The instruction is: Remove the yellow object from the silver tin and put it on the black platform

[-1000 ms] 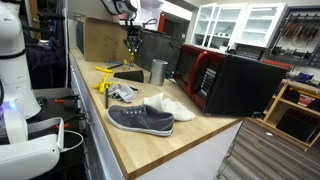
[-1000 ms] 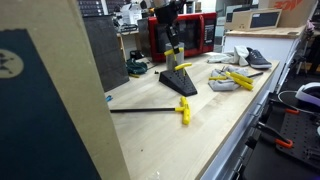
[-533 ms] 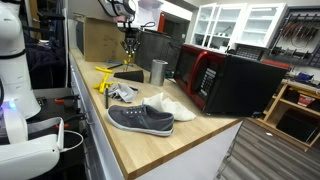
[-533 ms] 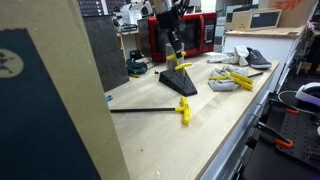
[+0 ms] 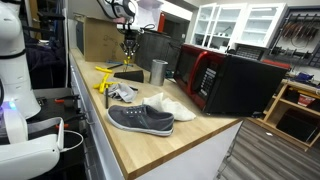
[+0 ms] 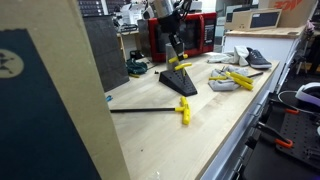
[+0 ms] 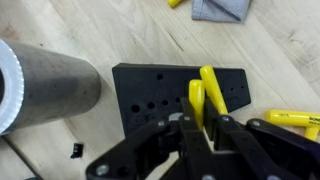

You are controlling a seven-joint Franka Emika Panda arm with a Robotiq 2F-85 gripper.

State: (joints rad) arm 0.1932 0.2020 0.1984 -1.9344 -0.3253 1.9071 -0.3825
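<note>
My gripper (image 7: 203,135) is shut on the yellow object (image 7: 203,95), a hex key's yellow plastic handle that sticks out beyond the fingertips. It hangs just over the black platform (image 7: 150,95), a sloped stand with small holes. The silver tin (image 7: 45,85) stands right beside the platform, to the left in the wrist view. In both exterior views the gripper (image 5: 129,47) (image 6: 176,50) hangs above the platform (image 5: 128,75) (image 6: 182,82) with the yellow object (image 6: 180,63) at its tips. The tin (image 5: 158,71) stands next to the platform.
A grey shoe (image 5: 140,119) and a white cloth (image 5: 172,106) lie near the front edge. Yellow T-handle hex keys (image 5: 105,72) (image 6: 232,78) and a grey cloth (image 5: 122,92) lie by the platform. A black appliance with a red door (image 5: 225,80) stands behind. A yellow-handled tool (image 6: 160,110) lies on the bench.
The gripper with the yellow object has shifted slightly over the black platform and the wrist has tilted a little. Nothing else has moved.
</note>
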